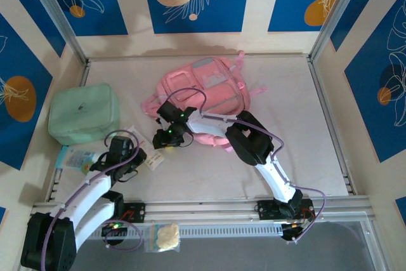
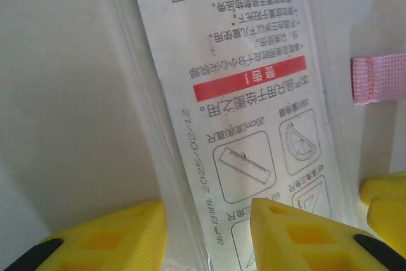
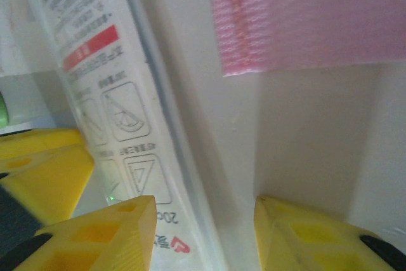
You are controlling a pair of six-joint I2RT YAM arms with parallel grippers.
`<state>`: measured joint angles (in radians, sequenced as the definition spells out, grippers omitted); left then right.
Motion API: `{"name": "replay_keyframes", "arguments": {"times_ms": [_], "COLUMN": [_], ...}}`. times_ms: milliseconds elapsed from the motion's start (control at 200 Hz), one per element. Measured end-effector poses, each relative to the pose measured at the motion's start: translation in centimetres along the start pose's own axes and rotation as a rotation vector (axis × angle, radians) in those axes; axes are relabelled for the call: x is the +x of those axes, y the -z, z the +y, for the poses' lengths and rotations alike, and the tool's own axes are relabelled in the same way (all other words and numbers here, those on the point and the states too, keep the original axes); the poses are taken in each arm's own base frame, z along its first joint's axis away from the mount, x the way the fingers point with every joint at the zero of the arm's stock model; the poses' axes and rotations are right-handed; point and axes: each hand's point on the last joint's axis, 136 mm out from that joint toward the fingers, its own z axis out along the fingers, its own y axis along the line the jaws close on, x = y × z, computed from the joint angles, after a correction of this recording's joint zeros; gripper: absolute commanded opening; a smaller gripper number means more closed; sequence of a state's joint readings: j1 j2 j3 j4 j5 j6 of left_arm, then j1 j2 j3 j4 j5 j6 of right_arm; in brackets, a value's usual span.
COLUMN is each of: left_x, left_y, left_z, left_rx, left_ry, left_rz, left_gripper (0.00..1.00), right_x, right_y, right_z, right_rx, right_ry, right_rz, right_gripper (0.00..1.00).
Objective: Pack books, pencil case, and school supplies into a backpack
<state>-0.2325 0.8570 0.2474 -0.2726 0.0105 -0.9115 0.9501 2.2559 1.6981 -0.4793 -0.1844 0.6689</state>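
- Step in hand, as I judge it: picking the school supplies (image 2: 247, 93), a flat clear packet with a printed white label, up off the table (image 1: 304, 144). It is not yet lifted.
- The packet lies flat just in front of the backpack (image 1: 203, 87), near its lower left corner. The end of a pink strap (image 3: 304, 23) rests on the table just beside it.
- Left gripper (image 2: 206, 211): jaws apart, straddling the packet's near end. One yellow finger is on bare table left of the clear edge, the other over the label side. No pinch visible.
- Right gripper (image 3: 203, 207): jaws apart too, straddling the packet's strap-side edge, with one finger over the label and the other over bare table. It holds nothing.
- The two grippers crowd each other (each wrist view catches the other's yellow fingers at its border).
- Next move, a judgement: a thin sleeve flat on a hard top gives little to grab. One gripper needs to close across an edge or tip it up; the other should give room.
- Backpack: lies front up, with the right arm across its near part. I cannot tell whether a zip is open, nor what is inside.
- Mint-green case (image 1: 84, 113): left of the backpack, well apart, looks shut, contents hidden.
- Pencil case (image 1: 77, 157): pale teal pouch on the table just in front of the mint-green case, partly under the left arm, outside the backpack.
- The packet's label draws a ruler, a protractor and set squares; the tools themselves I cannot make out.
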Motion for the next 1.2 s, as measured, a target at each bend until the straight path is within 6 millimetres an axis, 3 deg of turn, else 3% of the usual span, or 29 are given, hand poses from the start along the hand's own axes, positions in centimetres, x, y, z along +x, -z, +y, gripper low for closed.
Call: {"name": "replay_keyframes", "arguments": {"times_ms": [150, 470, 805, 930, 1201], "left_x": [0.1, 0.1, 0.1, 0.1, 0.1], "left_y": [-0.4, -0.5, -0.5, -0.5, -0.4], "left_z": [0.2, 0.3, 0.2, 0.2, 0.2], "left_rx": [-0.003, -0.012, -0.008, -0.004, 0.004], "left_ry": [0.015, 0.016, 0.016, 0.016, 0.015], "left_rz": [0.011, 0.016, 0.017, 0.017, 0.010], "left_gripper": [0.33, 0.28, 0.23, 0.22, 0.21], "right_x": [1.0, 1.2, 0.9, 1.1, 0.4], "right_y": [-0.5, -0.3, 2.3, 2.3, 2.2], "right_z": [1.2, 2.2, 4.0, 4.6, 1.7], "right_rx": [-0.023, -0.073, -0.195, -0.213, -0.101], "right_ry": [0.021, 0.021, 0.023, 0.039, -0.007], "right_rz": [0.027, 0.056, 0.045, 0.043, 0.008], "right_gripper": [0.45, 0.45, 0.45, 0.44, 0.46]}}
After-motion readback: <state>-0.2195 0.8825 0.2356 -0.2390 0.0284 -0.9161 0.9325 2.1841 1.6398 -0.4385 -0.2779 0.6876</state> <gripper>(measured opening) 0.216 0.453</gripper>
